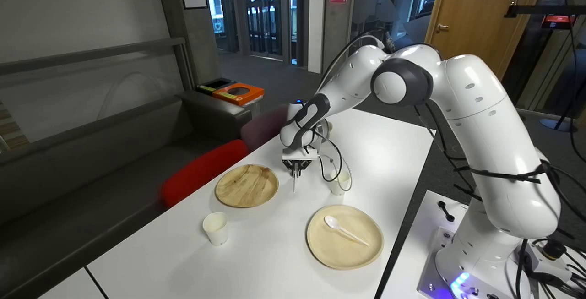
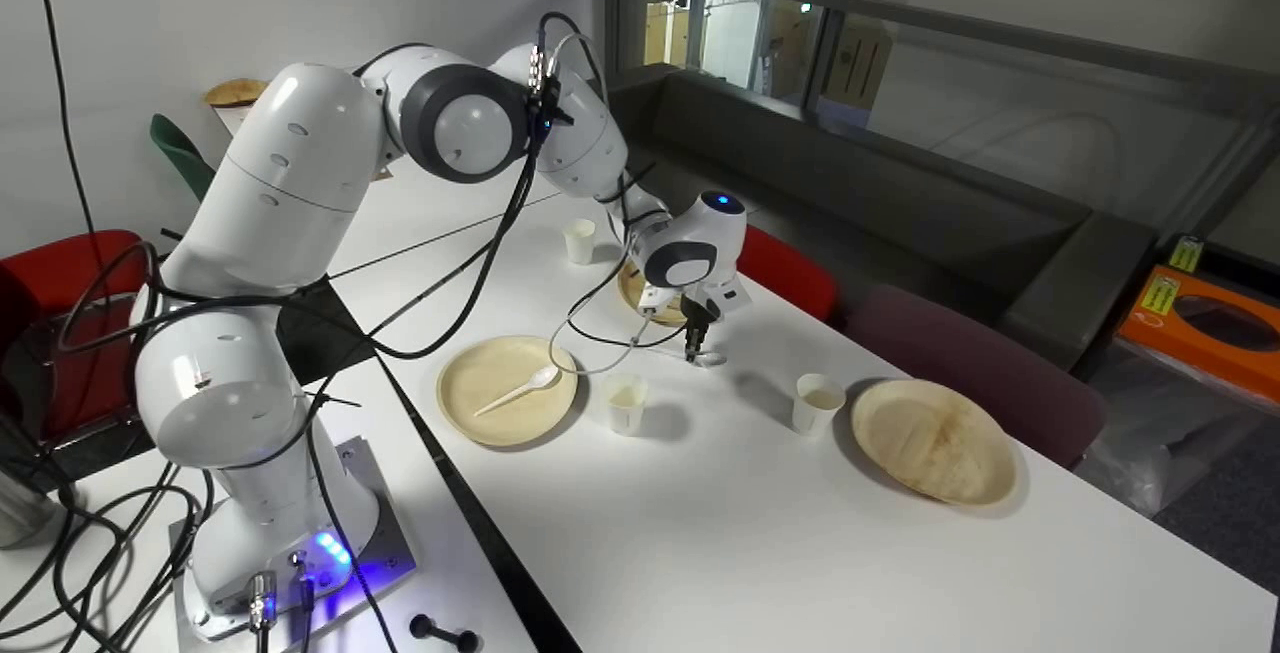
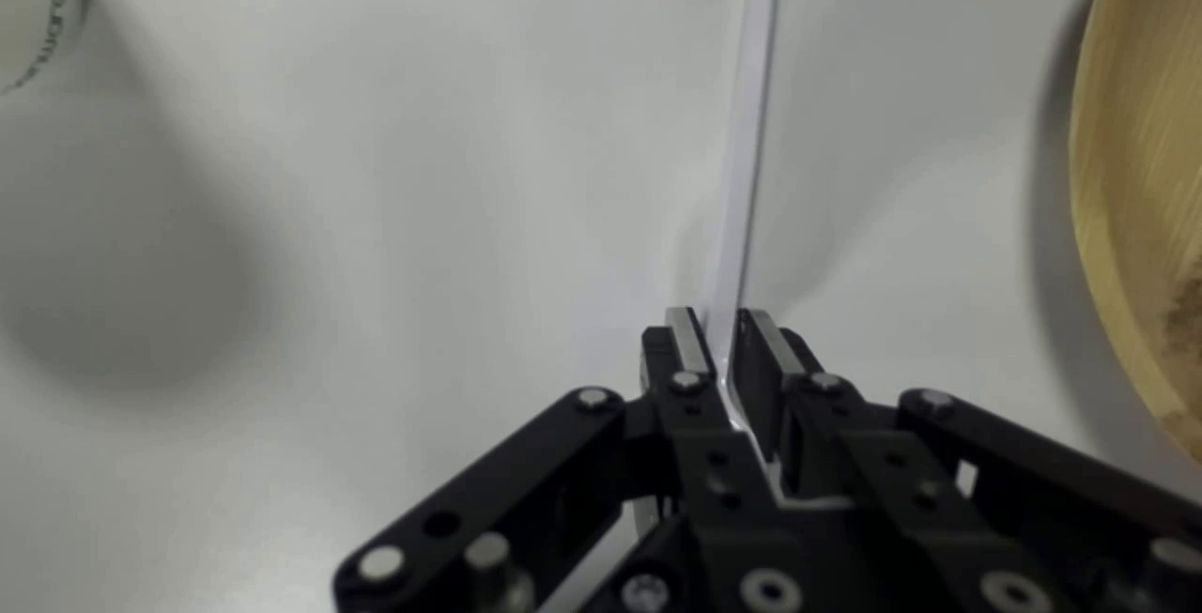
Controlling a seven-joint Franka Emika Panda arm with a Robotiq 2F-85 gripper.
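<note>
A white plastic spoon [image 3: 748,125] runs between my gripper's [image 3: 717,320] fingertips, its long handle pointing to the top of the wrist view. The jaws stand close together, one finger on each side of the spoon's neck. Whether both pads press on it is hidden, as is most of the bowl. In an exterior view the gripper [image 1: 296,173] is low over the white table, with the spoon [image 1: 294,185] beneath it. A wooden plate [image 1: 247,186] lies beside the gripper, and a pale cup [image 1: 338,188] is on the opposite side.
Another plate [image 1: 329,253] holds a second white spoon [image 1: 345,230]. A paper cup [image 1: 215,229] stands near the first plate. Further along are a cup [image 2: 818,403] and a plate [image 2: 930,443]. A red chair [image 1: 201,171] borders the table. Loose cables hang from the arm.
</note>
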